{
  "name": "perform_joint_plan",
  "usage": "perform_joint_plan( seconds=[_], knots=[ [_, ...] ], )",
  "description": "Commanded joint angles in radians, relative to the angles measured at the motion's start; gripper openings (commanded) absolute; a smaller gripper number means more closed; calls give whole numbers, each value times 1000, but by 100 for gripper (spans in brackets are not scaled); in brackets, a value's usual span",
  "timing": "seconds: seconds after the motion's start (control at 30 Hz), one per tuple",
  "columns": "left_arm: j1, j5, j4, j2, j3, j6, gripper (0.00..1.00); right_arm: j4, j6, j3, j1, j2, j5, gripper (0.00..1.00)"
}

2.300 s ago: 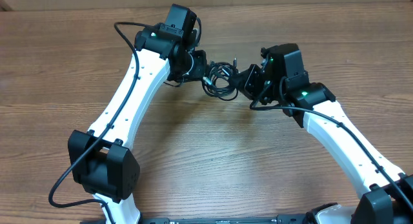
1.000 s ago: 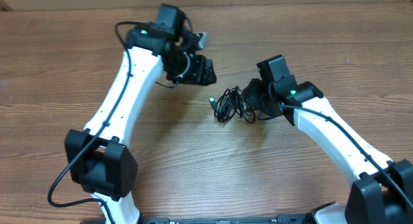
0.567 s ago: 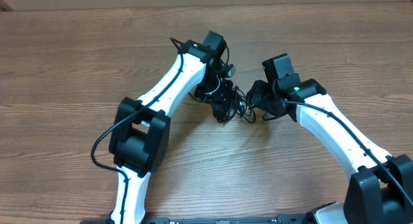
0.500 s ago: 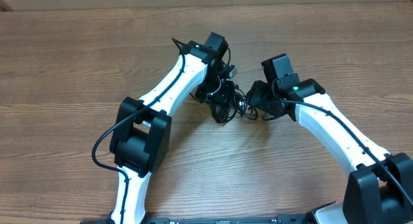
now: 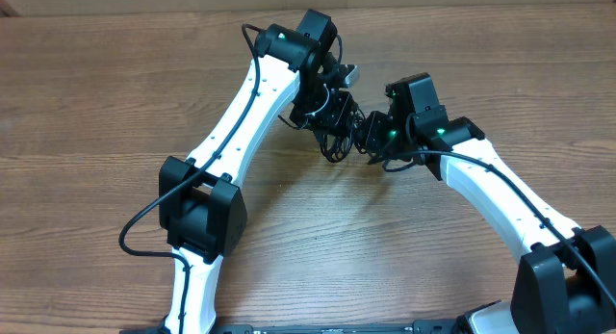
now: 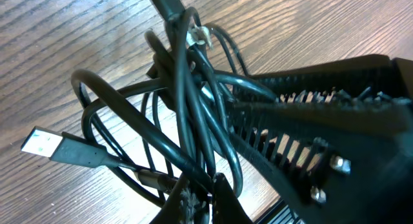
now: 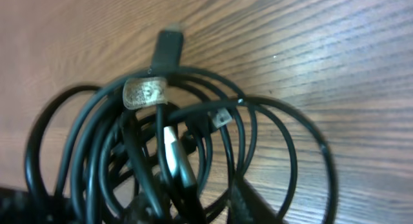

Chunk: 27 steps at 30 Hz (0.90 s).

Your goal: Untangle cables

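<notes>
Several thin black cables (image 5: pixel 339 146) form one glossy looped tangle over the middle of the wood-grain desk (image 5: pixel 96 103), mid-width. Left gripper (image 5: pixel 336 122): ribbed fingers (image 6: pixel 303 121) clamped tight on strands. Right gripper (image 5: pixel 372 138): at the tangle, grip state unclear. Flat silver USB plug (image 6: pixel 39 141) protrudes; clear band (image 7: pixel 144 91) wraps one coil.

The cables (image 5: pixel 336 147) are between the left gripper (image 5: pixel 332 122) and the right gripper (image 5: pixel 372 139), over the table (image 5: pixel 115 84).
</notes>
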Motion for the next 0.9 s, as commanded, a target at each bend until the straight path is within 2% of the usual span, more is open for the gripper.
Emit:
perform_joint_plan(
  seconds=[0.0,0.13,0.2,0.27,0.3,0.33,0.57,0.63,0.67,0.7,0.73,0.77,0.8,0.83,0.87],
  knots=[
    [19,37,-14,-18,21,23,4,17,-15,16,3,5,-8,6],
    [42,8,-21,-18,21,19,4,5,-15,24,3,0,-8,4],
    [65,-179,-23,-18,21,-79,4,-21,-16,51,3,-21,-8,4],
    [92,-599,-41,-18,17,-333,4,-51,-19,109,3,-75,-8,4],
    [100,-681,-49,-18,14,-388,4,-58,-20,123,3,-86,-8,4],
    [108,-689,-52,-18,14,-380,4,-75,-23,157,3,-112,-8,4],
    [122,-405,-23,-18,14,-218,4,-82,-57,232,5,-228,-8,4],
    [123,-221,-6,-18,15,-87,4,-87,-64,232,5,-235,-8,4],
    [123,24,-10,-18,23,97,4,-108,-64,229,5,-230,-8,7],
    [123,147,-17,-18,25,188,4,-118,-64,228,5,-227,-8,13],
    [125,326,-16,-19,27,301,4,-152,-64,228,5,-209,-7,39],
    [129,312,12,-19,27,240,4,-167,-64,227,5,-196,-7,51],
    [130,238,28,-19,27,140,4,-174,-64,228,5,-187,-7,54],
    [132,58,26,-19,27,-66,4,-191,-63,228,5,-160,-7,59],
    [132,64,6,-20,27,-58,4,-199,-63,228,5,-144,-8,61]
  ],
)
